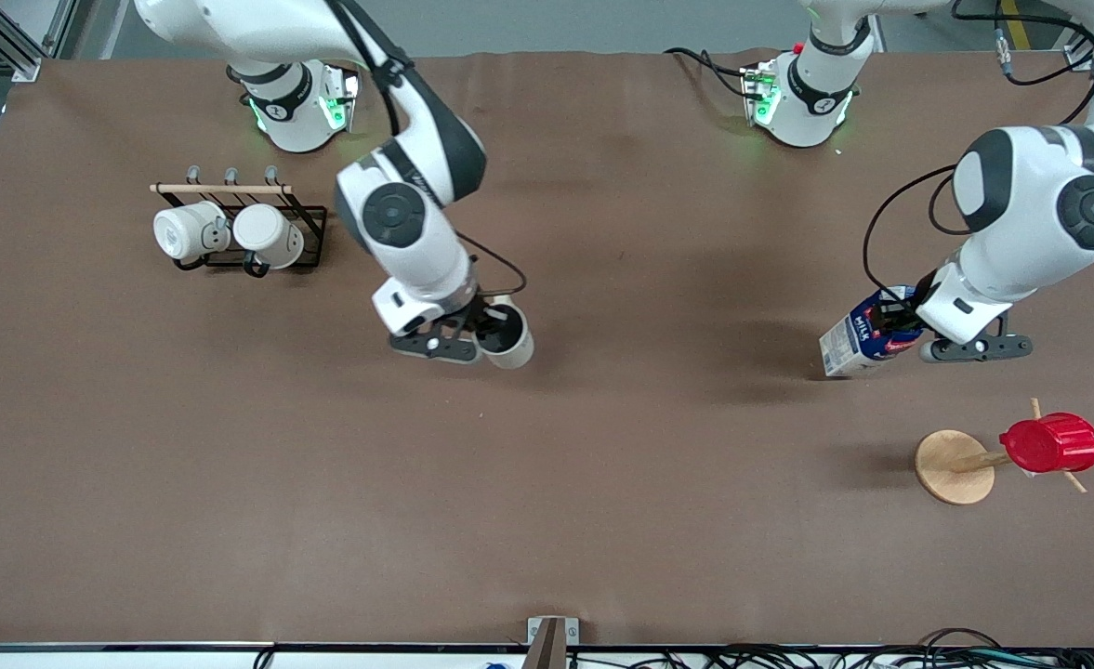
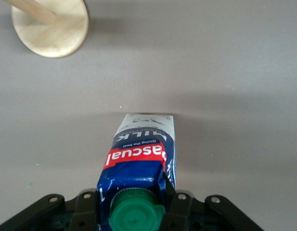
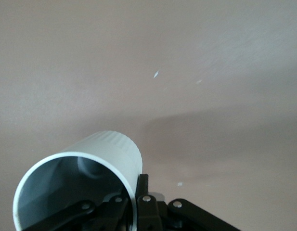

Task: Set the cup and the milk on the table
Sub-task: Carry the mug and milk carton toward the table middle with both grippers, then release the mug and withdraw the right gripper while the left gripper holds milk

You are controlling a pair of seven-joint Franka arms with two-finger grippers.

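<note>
My right gripper is shut on the rim of the cream-white cup, one finger inside and one outside. It holds the cup tilted, well above the middle of the brown table. In the right wrist view the cup shows its grey inside, with the gripper pinching its wall. My left gripper is shut on the top of the blue and white milk carton. The carton is upright with its base low at the table, toward the left arm's end. In the left wrist view the green-capped milk sits between the fingers of the gripper.
A black rack with a wooden bar holds two bright white mugs near the right arm's base. A wooden stand with a round base carries a red ribbed cup, nearer the front camera than the milk; its base shows in the left wrist view.
</note>
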